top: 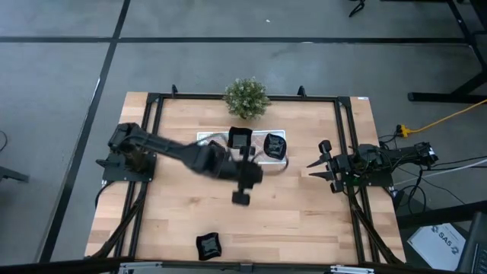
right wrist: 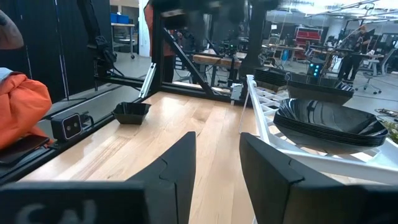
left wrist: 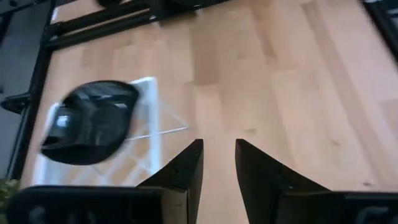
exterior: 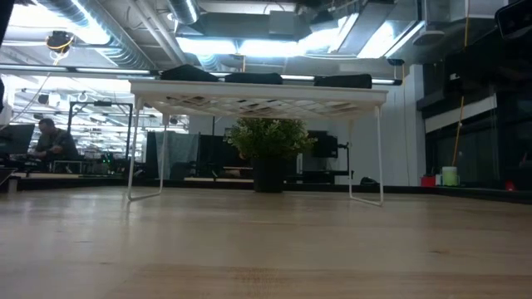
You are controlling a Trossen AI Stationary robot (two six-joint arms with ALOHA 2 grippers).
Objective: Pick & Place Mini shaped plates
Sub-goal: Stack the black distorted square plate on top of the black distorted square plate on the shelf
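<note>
Reaching from the left edge of the counter [top: 175, 205] toward its middle: left arm, with the left end effector [top: 240, 196] hovering over bare wood, fingers [left wrist: 186, 168] parted by a narrow gap and holding nothing in the left wrist view. Lying near the front edge, left of and well apart from that end effector: one loose mini plate [top: 208, 244], squarish and black. Standing just behind the left end effector: the white tray [top: 217, 138] on thin legs, raised above the counter. Resting on the tray, just behind the arm's wrist: a squarish plate [top: 240, 138]. Sitting beside it to the right: a rounded plate [top: 275, 145], appearing in the left wrist view as a dark glossy dish at the tray's corner. Showing in the low view along the tray's top: three dark stacks of plates [exterior: 253, 78]. Standing behind the tray at the far edge: a small potted plant [top: 246, 97]. Waiting at the right edge of the counter, well apart from the tray: right end effector [top: 316, 167], fingers [right wrist: 174, 168] slightly spread and empty, pointing toward the tray. Sitting in the room beyond, at far left in the low view: a person [exterior: 51, 141] at a desk.
</note>
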